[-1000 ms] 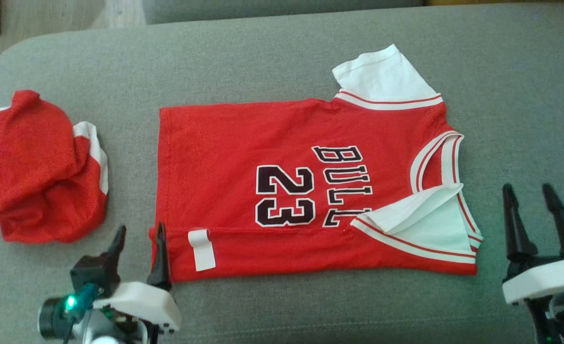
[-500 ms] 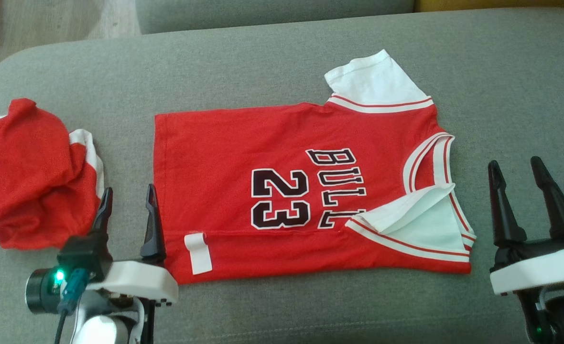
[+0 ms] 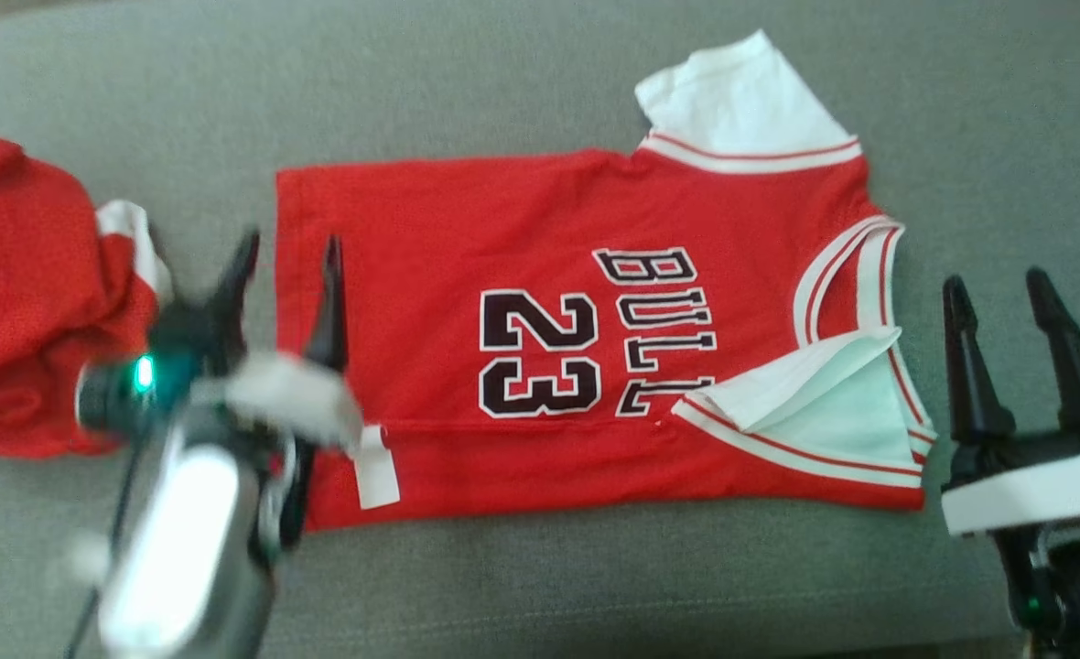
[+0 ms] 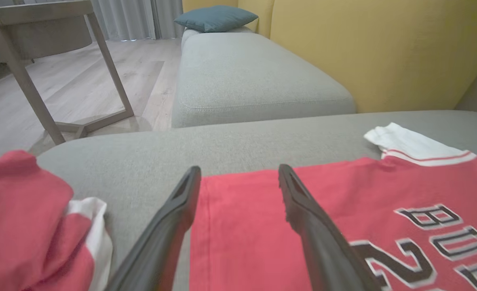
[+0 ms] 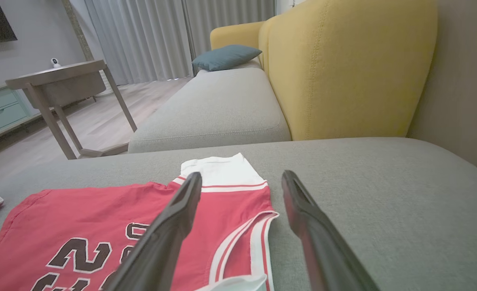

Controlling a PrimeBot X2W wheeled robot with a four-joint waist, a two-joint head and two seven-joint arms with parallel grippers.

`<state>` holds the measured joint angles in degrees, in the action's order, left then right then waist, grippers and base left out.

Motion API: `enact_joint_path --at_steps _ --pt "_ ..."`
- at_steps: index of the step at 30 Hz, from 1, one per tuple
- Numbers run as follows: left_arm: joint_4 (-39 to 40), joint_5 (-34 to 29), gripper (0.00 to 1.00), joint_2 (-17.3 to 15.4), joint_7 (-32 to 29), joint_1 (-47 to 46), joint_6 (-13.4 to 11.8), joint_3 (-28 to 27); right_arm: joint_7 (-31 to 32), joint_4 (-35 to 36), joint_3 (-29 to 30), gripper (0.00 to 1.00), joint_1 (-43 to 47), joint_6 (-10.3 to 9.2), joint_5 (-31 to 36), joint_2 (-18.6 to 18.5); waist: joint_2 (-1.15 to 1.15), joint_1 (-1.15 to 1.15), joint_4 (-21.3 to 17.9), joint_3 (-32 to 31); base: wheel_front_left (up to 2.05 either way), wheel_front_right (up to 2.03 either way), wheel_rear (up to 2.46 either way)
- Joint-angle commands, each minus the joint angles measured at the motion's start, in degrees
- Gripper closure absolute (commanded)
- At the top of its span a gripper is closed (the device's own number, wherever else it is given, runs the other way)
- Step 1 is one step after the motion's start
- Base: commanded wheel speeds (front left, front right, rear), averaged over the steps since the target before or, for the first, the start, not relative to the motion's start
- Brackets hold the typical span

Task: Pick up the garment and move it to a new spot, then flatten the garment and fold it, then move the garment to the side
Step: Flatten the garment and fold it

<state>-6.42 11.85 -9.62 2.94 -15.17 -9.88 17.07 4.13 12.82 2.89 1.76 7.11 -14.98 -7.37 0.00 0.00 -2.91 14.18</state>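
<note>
Red crumpled cloth [image 3: 37,293]: heaped at the far left of the grey cushion [image 3: 522,586]. It lies apart from the jersey but close beside the left gripper, and a wide sweep there could snag it.
Left gripper [image 3: 290,243]: jaws spread wide, holding nothing, and blurred in the head view. It hovers at the jersey's left hem, one finger over bare cushion and the other over red fabric. The tips are clear of the cloth.
Hem risk: a pinch from this straddling stance would probably catch one layer only, or bunch the edge, so the flat body would wrinkle.
Red jersey [image 3: 467,220]: the task's garment, spread across the middle of the cushion with its collar to the right and its print facing up. Its near edge is already turned over along a straight crease.
White tag [image 3: 377,471]: sits on the turned strip at the near left. A finger catching it could peel that fold back.
Near sleeve [image 3: 824,403]: folded inward over the chest. It is loose and likely to flop open if the jersey is dragged.
Far sleeve [image 3: 741,101]: flat, pointing away, not yet folded.
Right gripper [image 3: 996,282]: jaws wide and empty, just right of the collar over bare cushion. With that end unanchored, a pull from the left may slide the whole jersey instead of folding it.
</note>
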Motion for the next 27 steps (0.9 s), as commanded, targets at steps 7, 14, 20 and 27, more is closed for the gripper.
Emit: enact_joint_path --at_steps 7,14,20,27 --pt "-19.38 3.69 0.00 -0.87 -2.45 -19.48 4.34 -4.09 -1.26 0.57 -2.96 0.00 -5.07 0.37 -1.57 -0.83 0.00 0.00 -2.35 7.92 0.00 0.00 0.00" --pt "-37.50 5.47 0.00 -2.32 -5.94 -31.03 6.40 -5.37 -2.27 -1.86 -3.97 0.00 -6.74 0.37 -2.70 -0.85 0.00 0.00 -3.92 10.57 0.00 0.00 0.00" --pt "-46.02 7.08 1.00 -1.98 -9.29 -35.30 8.06 -5.43 -2.65 -3.66 -3.63 0.00 -7.04 0.37 -3.26 -1.09 0.00 0.00 -3.78 10.69 0.00 0.00 0.00" --pt "-48.96 6.81 1.00 -1.61 -8.57 -37.05 9.10 -4.19 -1.77 -5.60 -2.61 0.00 -8.53 0.37 -3.52 -2.41 0.00 0.00 -3.07 10.12 0.00 0.00 0.00"
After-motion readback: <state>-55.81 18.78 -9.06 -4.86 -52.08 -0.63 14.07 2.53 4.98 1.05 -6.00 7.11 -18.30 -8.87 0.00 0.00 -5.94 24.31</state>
